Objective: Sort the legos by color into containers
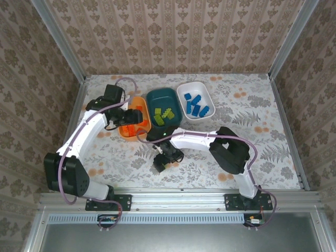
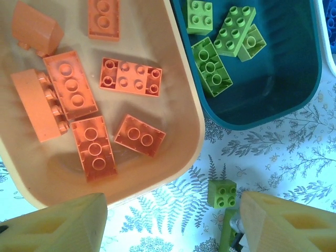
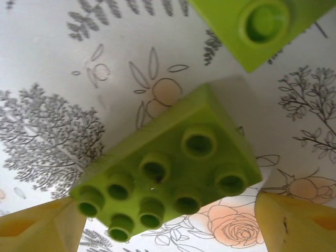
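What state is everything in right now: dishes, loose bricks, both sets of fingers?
Orange dish: holds orange bricks.
Teal dish: holds green bricks.
White dish: holds blue bricks.
Small green brick: loose on the table, studs up.
Long green brick: on the table, studs up, not gripped.
Left fingers: open, empty.
Right fingers: open, straddling the long brick.

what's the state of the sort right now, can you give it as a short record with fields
orange dish: holds orange bricks
teal dish: holds lime green bricks
white dish: holds blue bricks
unsorted on the table: small lime brick, eight-stud lime brick
left gripper: open, nothing between its fingers, above the orange dish's edge
right gripper: open, a finger on either side of the eight-stud lime brick, which lies on the table
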Tool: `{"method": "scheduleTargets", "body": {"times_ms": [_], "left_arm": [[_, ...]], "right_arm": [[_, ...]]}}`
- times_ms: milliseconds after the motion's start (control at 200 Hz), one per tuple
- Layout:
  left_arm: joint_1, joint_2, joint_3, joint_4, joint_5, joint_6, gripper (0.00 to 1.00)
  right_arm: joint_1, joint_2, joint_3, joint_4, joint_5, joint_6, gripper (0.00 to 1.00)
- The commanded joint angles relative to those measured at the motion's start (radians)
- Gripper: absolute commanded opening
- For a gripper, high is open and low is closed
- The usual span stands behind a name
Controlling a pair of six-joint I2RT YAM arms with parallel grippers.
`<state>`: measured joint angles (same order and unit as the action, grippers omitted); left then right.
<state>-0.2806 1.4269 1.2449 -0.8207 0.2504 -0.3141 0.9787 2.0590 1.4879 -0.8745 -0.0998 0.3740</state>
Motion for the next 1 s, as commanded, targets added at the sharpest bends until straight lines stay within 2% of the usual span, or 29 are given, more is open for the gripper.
{"method": "scheduleTargets", "body": {"times_ms": [0,280,340,415,475,735,860,995], "left_arm": [[0.016,-0.020,-0.007,0.004,0.017,0.014,0.69],[0.030,-0.016,-0.013,0.010,0.033,0.015,0.69],[0.032,-0.023,-0.026,0.016,0.035,0.011,0.70],[0.035,-0.028,-0.043,0.025,0.037,0.007,0.70],[0.037,-0.027,-0.048,0.026,0.042,0.007,0.70],[0.044,-0.029,-0.041,0.019,0.051,0.001,0.70],[0.047,-0.040,-0.049,0.015,0.052,-0.003,0.70],[0.053,-0.047,-0.058,0.017,0.058,-0.010,0.70]], "right_arm": [[-0.003,0.013,0.020,-0.125,0.112,0.048,0.85],[-0.059,-0.042,-0.009,-0.149,0.223,0.128,0.77],[-0.059,-0.075,-0.029,-0.097,0.193,0.119,0.75],[-0.049,-0.107,-0.057,0.005,0.090,0.087,0.75],[-0.040,-0.087,-0.034,0.022,0.029,0.047,0.78],[-0.075,0.000,0.019,0.031,0.031,0.033,0.78],[-0.100,0.026,0.042,0.025,0.067,0.031,0.71],[-0.112,0.035,0.056,0.029,0.078,0.021,0.58]]}}
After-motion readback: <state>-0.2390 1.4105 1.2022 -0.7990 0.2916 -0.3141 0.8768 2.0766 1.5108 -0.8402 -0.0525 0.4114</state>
